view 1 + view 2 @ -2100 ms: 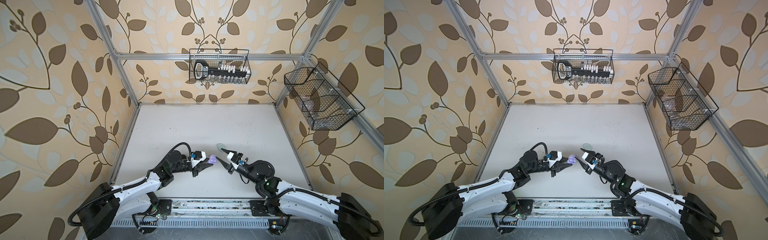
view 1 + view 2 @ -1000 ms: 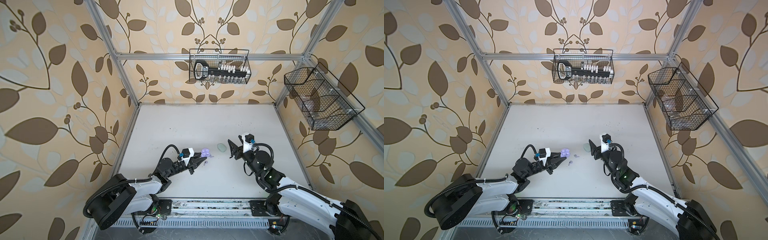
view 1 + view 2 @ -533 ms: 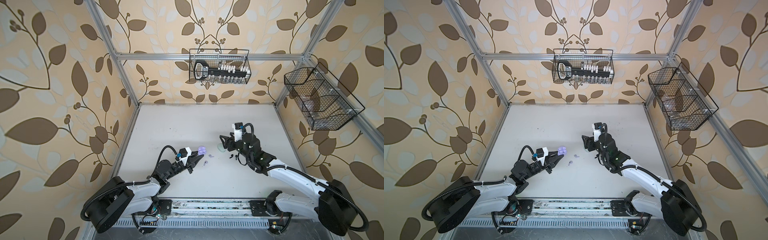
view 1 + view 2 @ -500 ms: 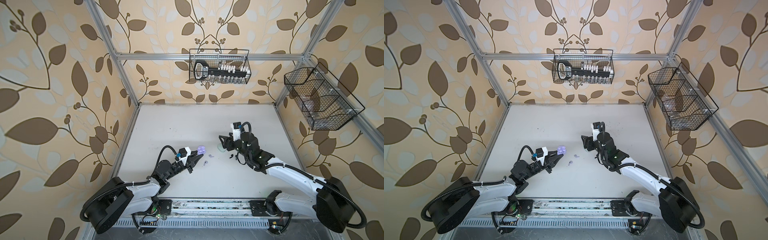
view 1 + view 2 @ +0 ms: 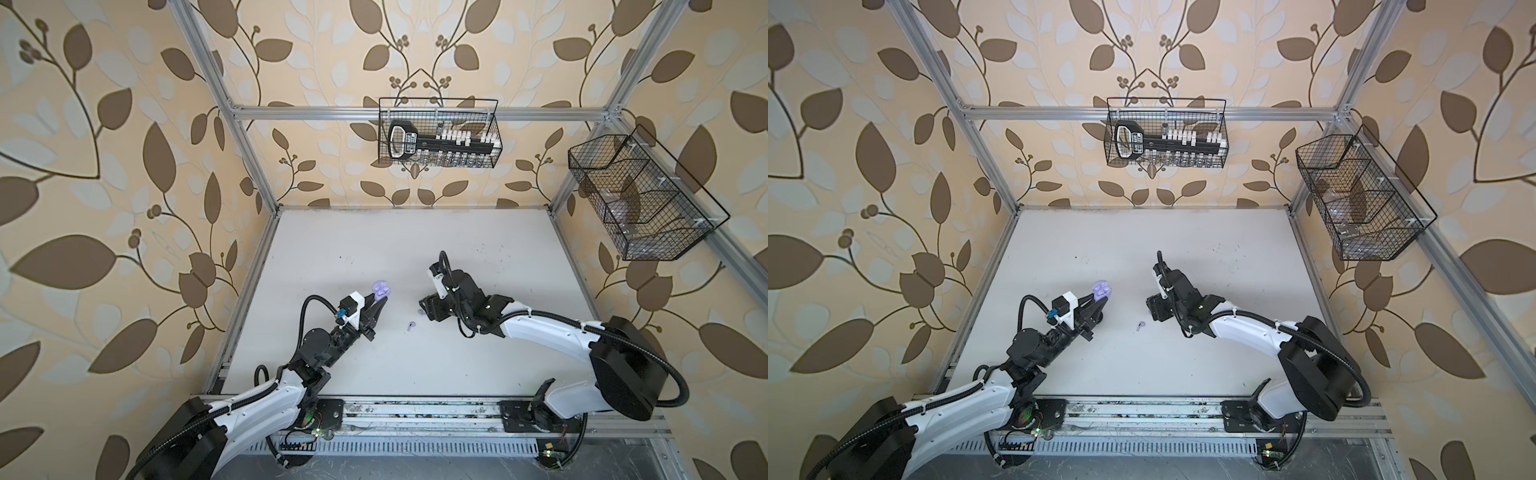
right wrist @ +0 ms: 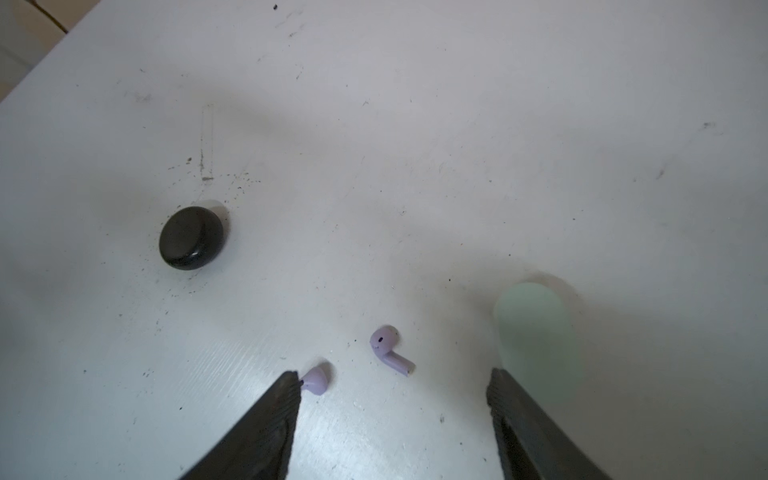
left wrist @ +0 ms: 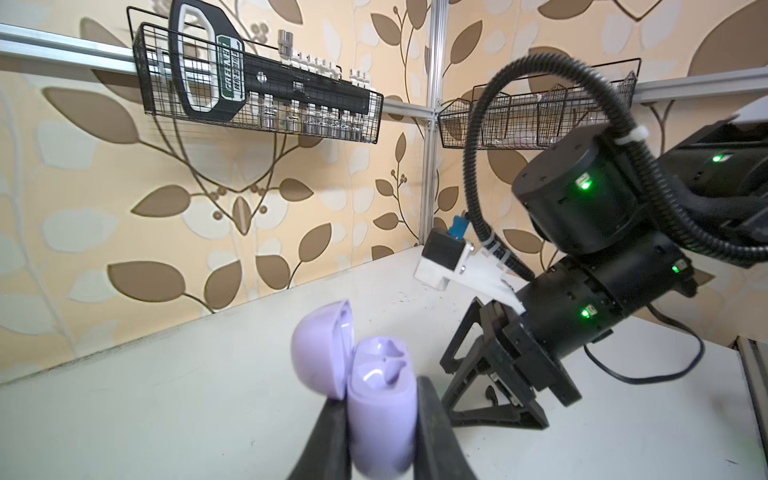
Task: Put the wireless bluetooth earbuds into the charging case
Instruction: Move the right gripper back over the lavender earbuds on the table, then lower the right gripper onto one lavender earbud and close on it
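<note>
My left gripper [image 7: 380, 419] is shut on the lavender charging case [image 7: 382, 399], whose lid [image 7: 322, 349] stands open; both top views show the case [image 5: 380, 290] [image 5: 1101, 289] held above the table. Two lavender earbuds lie on the table in the right wrist view. One earbud [image 6: 388, 347] lies between my fingers; the other earbud [image 6: 316, 380] touches one fingertip. My right gripper [image 6: 392, 374] hangs open over them, holding nothing. In the top views one earbud [image 5: 410, 326] [image 5: 1139, 326] lies between the arms, and the right gripper [image 5: 428, 309] is low over the table.
A closed black case [image 6: 192, 237] and a mint case [image 6: 536, 332] sit on the table near my right gripper; in the top views the right arm hides the mint case and the left gripper hides most of the black one. Wire baskets hang on the back wall [image 5: 438, 133] and the right wall [image 5: 640, 199].
My right arm has swung left and come down over the earbuds, now covering the mint case in the top views. The left gripper with the lavender case has moved left.
</note>
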